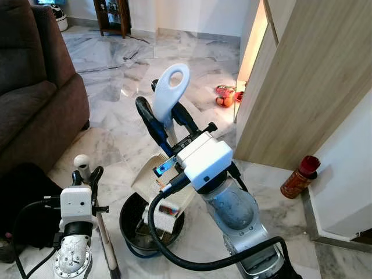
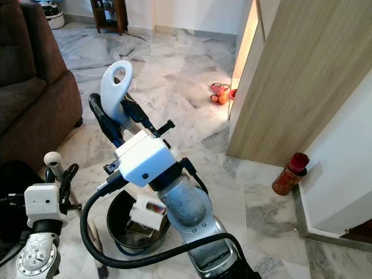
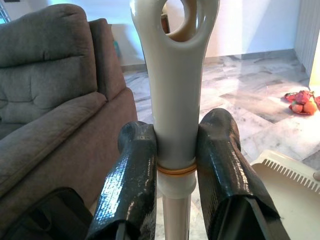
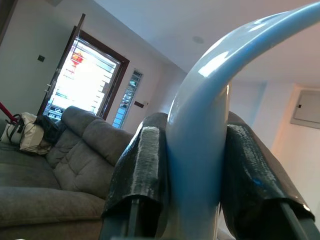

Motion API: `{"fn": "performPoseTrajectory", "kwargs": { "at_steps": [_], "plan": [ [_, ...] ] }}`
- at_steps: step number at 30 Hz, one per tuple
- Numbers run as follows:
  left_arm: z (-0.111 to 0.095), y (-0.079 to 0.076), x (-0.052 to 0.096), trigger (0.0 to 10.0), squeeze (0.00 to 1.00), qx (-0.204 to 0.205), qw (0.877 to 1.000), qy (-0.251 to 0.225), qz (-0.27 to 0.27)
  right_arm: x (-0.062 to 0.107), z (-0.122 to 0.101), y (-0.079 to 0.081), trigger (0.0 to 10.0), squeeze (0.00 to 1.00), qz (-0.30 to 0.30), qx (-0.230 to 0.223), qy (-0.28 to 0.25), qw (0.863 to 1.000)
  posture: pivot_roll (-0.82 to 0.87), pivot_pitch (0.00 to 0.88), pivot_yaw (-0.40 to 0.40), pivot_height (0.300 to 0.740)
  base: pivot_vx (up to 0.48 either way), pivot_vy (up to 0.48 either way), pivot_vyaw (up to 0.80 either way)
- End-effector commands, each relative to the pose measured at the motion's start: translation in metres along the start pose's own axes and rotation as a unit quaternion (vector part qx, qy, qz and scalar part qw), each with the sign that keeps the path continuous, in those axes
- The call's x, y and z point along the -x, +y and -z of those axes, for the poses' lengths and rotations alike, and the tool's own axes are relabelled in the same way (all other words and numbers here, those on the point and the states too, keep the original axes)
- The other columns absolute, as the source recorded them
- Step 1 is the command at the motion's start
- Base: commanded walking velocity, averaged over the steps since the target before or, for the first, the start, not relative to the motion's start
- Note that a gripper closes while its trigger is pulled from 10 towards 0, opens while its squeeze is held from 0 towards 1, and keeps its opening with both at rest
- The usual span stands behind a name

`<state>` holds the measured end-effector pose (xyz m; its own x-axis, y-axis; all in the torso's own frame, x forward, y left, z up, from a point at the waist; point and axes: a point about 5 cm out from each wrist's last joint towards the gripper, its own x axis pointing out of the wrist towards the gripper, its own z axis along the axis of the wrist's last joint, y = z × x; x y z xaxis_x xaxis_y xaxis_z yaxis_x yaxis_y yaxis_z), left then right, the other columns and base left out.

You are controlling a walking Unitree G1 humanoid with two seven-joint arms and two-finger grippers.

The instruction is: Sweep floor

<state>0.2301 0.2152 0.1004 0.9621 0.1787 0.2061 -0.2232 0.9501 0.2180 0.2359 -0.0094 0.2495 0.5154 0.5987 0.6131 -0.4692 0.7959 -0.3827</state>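
Your broom handle (image 3: 175, 100) is a cream shaft with a hole through its top end. It stands upright, clamped between the two black fingers (image 3: 132, 185) of your left pincer (image 1: 86, 173). The fingers are closed tight against both sides of the shaft, just above a thin orange band. Below this pincer the stick runs down toward the marble floor (image 1: 116, 70).

Your right pincer (image 1: 160, 107) is raised higher and further forward than the left one. Its fingers (image 4: 142, 170) are pressed against a pale blue-white dustpan handle (image 1: 171, 87), one on each side. The looped end of that handle stands up above the fingertips.

Beneath the right pincer, between your two arms, hangs the cream dustpan (image 1: 152, 171), and its comb teeth show in the left wrist view. Directly under the pan sits a round black bin (image 1: 131, 218) with a blue rim. There is paper or a small box inside it, but you cannot tell exactly which.

A brown sofa (image 1: 35, 99) stands to the left of your left pincer. A tall wooden panel (image 1: 302, 81) rises to the right of your right pincer. A red bottle (image 1: 299, 176) stands on the floor near its base, beside a white wall. Ahead of the right pincer, by the panel's lit edge, lies a small cluster of red and orange items (image 1: 225, 96).
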Motion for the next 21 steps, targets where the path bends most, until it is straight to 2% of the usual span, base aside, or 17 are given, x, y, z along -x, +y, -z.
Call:
{"fn": "performPoseTrajectory", "kwargs": {
  "at_steps": [1, 8, 9, 10, 12, 21],
  "plan": [
    [-0.005, -0.001, -0.001, 10.0, 0.0, 0.001, 1.0, -0.018, 0.002, -0.003, -0.015, -0.005, 10.0, 0.0, 0.009, 0.02, -0.042, 0.999, 0.17, 0.08, -0.04, 0.74, 0.0, 0.0, 0.0],
    [-0.005, -0.002, -0.002, 10.0, 0.0, 0.002, 1.0, -0.018, 0.001, -0.003, -0.014, -0.009, 10.0, 0.0, 0.022, 0.039, -0.04, 0.998, 0.17, 0.081, -0.042, 0.74, 0.0, 0.0, 0.0],
    [-0.005, -0.002, -0.002, 10.0, 0.0, 0.002, 1.0, -0.018, 0.001, -0.003, -0.012, -0.013, 10.0, 0.0, 0.035, 0.059, -0.032, 0.997, 0.17, 0.082, -0.043, 0.74, 0.0, 0.0, 0.0],
    [-0.005, -0.002, -0.002, 10.0, 0.0, 0.003, 1.0, -0.018, 0.001, -0.003, -0.004, -0.027, 10.0, 0.0, 0.075, 0.102, -0.009, 0.992, 0.17, 0.081, -0.044, 0.74, 0.0, 0.0, 0.0],
    [-0.005, -0.003, -0.002, 10.0, 0.0, 0.004, 1.0, -0.018, 0.0, -0.001, 0.001, -0.042, 10.0, 0.0, 0.117, 0.122, 0.009, 0.986, 0.17, 0.084, -0.044, 0.74, 0.0, 0.0, 0.0],
    [-0.005, -0.003, -0.001, 10.0, 0.0, 0.004, 1.0, -0.017, 0.002, 0.012, 0.016, -0.087, 10.0, 0.0, 0.169, 0.214, 0.047, 0.961, 0.16, 0.087, -0.04, 0.74, 0.0, 0.0, 0.0]
  ]
}}
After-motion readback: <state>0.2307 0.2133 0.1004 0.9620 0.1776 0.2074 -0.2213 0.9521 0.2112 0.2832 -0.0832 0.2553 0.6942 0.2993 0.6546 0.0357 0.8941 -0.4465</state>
